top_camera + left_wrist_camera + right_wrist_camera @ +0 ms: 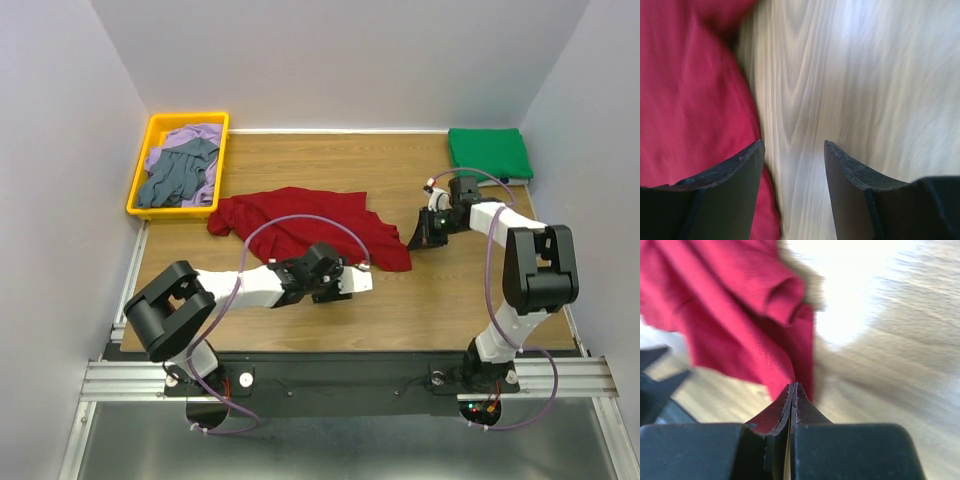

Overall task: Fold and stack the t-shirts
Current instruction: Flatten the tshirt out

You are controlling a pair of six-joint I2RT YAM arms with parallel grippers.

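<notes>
The dark red t-shirt (pixel 300 215) lies spread and crumpled across the middle of the wooden table (pixel 450 300). My right gripper (pixel 420 238) is at the shirt's right edge, and in the right wrist view it (pixel 792 385) is shut with the red cloth (pixel 740 305) drawn into its tips. My left gripper (pixel 362 282) is low at the shirt's near edge. Its jaws (pixel 794 145) stand open over bare wood, with the red cloth (pixel 690 100) under the left finger (pixel 735 180). A folded bright green t-shirt (pixel 488 152) lies at the back right.
A yellow tray (pixel 138 195) at the back left holds the lavender-purple t-shirt (pixel 192 134) and the grey-blue t-shirt (pixel 180 175), both crumpled. White walls close the table in on the left, back and right.
</notes>
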